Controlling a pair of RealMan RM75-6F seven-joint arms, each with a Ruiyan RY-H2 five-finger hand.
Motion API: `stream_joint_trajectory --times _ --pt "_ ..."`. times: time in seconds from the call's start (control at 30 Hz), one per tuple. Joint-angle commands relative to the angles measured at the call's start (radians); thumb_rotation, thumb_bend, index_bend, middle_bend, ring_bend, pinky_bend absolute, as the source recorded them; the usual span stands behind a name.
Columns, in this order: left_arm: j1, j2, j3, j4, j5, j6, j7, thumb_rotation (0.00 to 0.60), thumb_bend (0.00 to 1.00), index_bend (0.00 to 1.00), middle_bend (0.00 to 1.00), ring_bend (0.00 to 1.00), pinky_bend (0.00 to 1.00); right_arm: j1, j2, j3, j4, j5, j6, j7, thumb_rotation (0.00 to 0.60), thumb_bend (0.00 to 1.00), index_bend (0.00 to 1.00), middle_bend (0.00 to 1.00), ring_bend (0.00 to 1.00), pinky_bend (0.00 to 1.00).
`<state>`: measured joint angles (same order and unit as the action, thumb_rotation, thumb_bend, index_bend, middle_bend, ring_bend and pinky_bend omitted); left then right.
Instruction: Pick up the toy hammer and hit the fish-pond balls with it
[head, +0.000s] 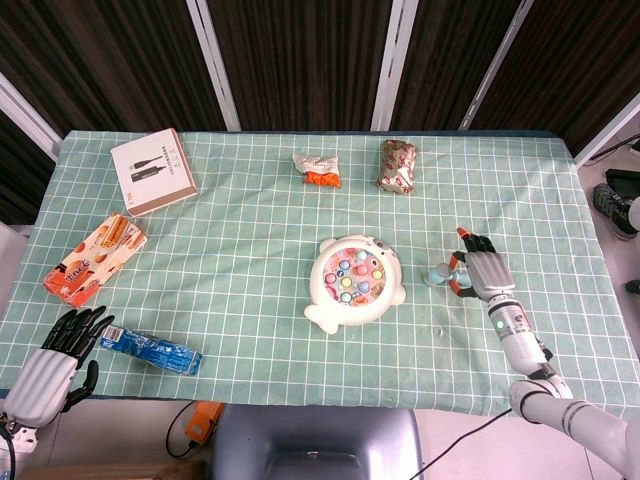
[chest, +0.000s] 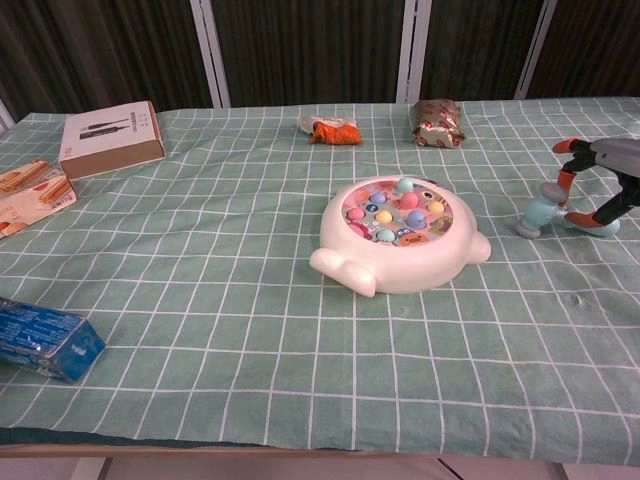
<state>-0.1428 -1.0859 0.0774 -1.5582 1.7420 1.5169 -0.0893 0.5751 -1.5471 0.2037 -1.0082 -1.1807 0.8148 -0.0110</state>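
Note:
The white fish-pond toy (head: 319, 290) (chest: 400, 270) sits right of the table's middle, with its coloured balls (head: 352, 275) (chest: 398, 213) on top. The light blue toy hammer (head: 438, 275) (chest: 540, 212) lies on the cloth to its right, head toward the pond. My right hand (head: 483, 272) (chest: 612, 170) is over the hammer's handle and hides it in the head view. Its orange-tipped fingers (chest: 566, 165) are spread on either side of the handle, and the hammer rests on the table. My left hand (head: 50, 370) hangs with fingers apart off the near left corner, holding nothing.
A white box (head: 152, 170) and a snack box (head: 95, 258) lie at the left. A blue packet (head: 150, 350) lies near the front left edge, by my left hand. An orange packet (head: 320, 170) and a brown packet (head: 396, 165) lie at the back.

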Motion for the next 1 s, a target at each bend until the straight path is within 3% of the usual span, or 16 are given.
stream_joint_trajectory --times 0.03,1.0 --pt "0.0 0.0 0.0 0.0 0.0 0.0 0.0 0.6 0.7 0.0 0.0 0.0 0.0 0.002 -0.004 0.0 0.002 0.004 0.001 -0.005 0.6 0.51 0.61 0.0 0.0 0.0" --pt "0.001 0.002 0.0 0.001 0.0 0.001 -0.004 0.6 0.7 0.0 0.0 0.0 0.0 0.016 -0.039 -0.005 0.047 0.035 -0.01 -0.027 0.6 0.52 0.65 0.03 0.0 0.0"
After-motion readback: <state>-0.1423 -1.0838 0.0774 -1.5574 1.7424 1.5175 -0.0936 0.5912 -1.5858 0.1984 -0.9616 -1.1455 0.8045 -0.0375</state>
